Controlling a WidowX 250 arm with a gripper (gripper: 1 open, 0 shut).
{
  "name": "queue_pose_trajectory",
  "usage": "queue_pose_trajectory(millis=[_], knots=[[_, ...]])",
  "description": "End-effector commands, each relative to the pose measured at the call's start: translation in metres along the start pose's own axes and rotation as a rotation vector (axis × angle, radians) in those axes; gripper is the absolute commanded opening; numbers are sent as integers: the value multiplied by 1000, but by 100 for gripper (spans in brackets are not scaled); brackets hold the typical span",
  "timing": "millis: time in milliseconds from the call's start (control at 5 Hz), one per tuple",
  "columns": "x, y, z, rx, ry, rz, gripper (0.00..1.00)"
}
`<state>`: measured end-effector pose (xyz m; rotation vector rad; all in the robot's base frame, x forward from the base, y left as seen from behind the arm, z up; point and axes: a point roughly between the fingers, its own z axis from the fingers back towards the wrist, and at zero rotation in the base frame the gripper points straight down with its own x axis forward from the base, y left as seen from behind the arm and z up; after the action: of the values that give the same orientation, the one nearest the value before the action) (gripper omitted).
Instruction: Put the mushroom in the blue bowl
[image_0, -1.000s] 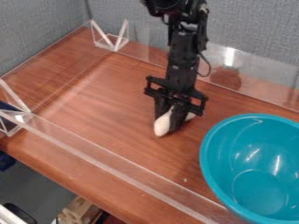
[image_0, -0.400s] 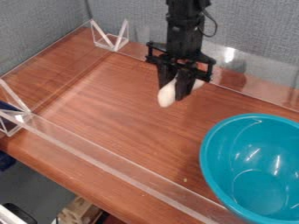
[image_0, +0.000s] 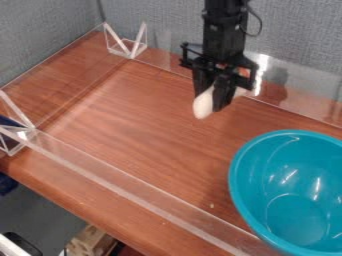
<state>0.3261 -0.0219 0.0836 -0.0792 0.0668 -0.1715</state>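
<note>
The mushroom (image_0: 203, 103) hangs in the air above the wooden table, showing mostly its cream-white stem; the cap is tucked up between the fingers. My black gripper (image_0: 214, 92) points straight down and is shut on the mushroom. The blue bowl (image_0: 291, 190), large, glossy and teal, sits at the lower right with nothing in it. The gripper is up and to the left of the bowl, well apart from its rim.
A clear plastic wall (image_0: 120, 190) runs along the table's near edge, and another stands at the back. A white bracket (image_0: 127, 42) sits at the back left, another (image_0: 14, 130) at the left edge.
The gripper has lifted the mushroom off the table and carried it up and a little to the right. The bowl has not moved.
</note>
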Motion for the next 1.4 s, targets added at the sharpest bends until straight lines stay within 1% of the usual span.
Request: queue_pose_trajectory(millis=[0,200,400,800,1200], knots=[[12,-2,6,9,-56,-22,0],[18,-1,-6,9,-47,-32,0],[21,-3,-4,9,-63,-50,0],[32,-1,-16,3,-66,-79,0],[37,-2,-17,-3,-83,-109,0]])
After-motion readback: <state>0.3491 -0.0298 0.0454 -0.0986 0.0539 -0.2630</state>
